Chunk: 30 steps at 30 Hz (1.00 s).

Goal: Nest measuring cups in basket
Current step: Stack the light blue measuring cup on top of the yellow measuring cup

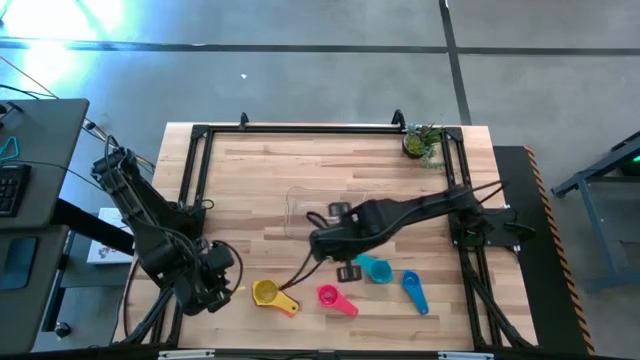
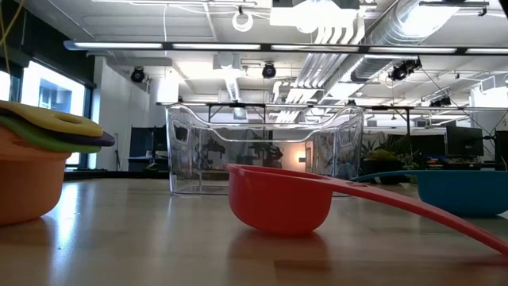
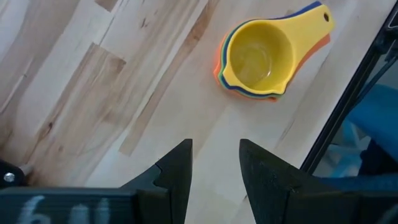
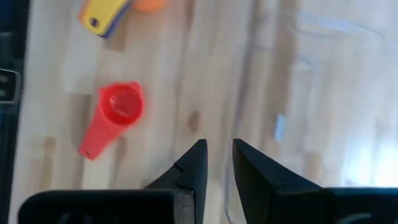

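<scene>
With the stack (image 1: 266, 292) nested at the desk's front-left and loose cups beside it, the right end effector (image 1: 322, 243), empty and slightly parted, should probably move over to the teal cup; the left end effector (image 3: 216, 165) waits, parted and empty; the basket (image 2: 265, 149) sits mid-desk.

A light wooden table (image 1: 260, 170) with a black frame holds 1 small green potted plant (image 1: 421, 141) at upper right of the high view, while a dark desk with a keyboard (image 1: 10, 185) occupies the left edge.

A nested cup stack (image 3: 258, 59), yellow on top, lies ahead of the left fingers (image 3: 177, 168). Coral cup (image 4: 115, 115) and clear basket (image 4: 323, 93) flank the right fingers (image 4: 245, 165).
</scene>
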Available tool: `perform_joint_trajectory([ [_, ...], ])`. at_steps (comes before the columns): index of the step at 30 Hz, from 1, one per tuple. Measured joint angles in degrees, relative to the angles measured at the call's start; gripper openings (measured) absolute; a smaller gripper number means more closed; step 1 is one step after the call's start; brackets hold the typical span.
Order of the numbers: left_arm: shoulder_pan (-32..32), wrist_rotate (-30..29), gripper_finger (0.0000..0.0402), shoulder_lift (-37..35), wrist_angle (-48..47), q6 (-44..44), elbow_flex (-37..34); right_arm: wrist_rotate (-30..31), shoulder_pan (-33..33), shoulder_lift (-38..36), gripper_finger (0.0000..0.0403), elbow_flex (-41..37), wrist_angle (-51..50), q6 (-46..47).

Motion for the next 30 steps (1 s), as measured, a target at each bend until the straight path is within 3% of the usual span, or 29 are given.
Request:
perform_joint_trajectory([
  [4, 0.00, -0.01, 0.0122, 0.08, 2.02, -0.02, 0.00, 4.40, 1.15, -3.06, 0.0068, 0.00, -5.19, 4.24],
  [10, 0.00, 0.00, 0.0122, 0.09, 4.32, -0.28, 0.00, 8.21, 3.17, -8.48, 0.0068, -0.19, -5.20, 8.45],
  [14, 0.00, 0.00, 0.0122, 0.09, 4.24, -1.10, 0.00, 13.10, 4.54, -13.34, 0.0068, -4.54, -5.14, 13.16],
  [21, 0.00, 0.48, 0.0122, 0.07, 4.24, -1.11, 0.00, 20.00, 5.78, -26.23, 0.0068, -25.74, -4.51, 28.61],
  [30, 0.00, 1.53, 0.0122, 0.07, 4.22, -1.11, 0.00, 16.50, 6.17, -42.50, 0.0068, -51.39, 6.36, 44.15],
])
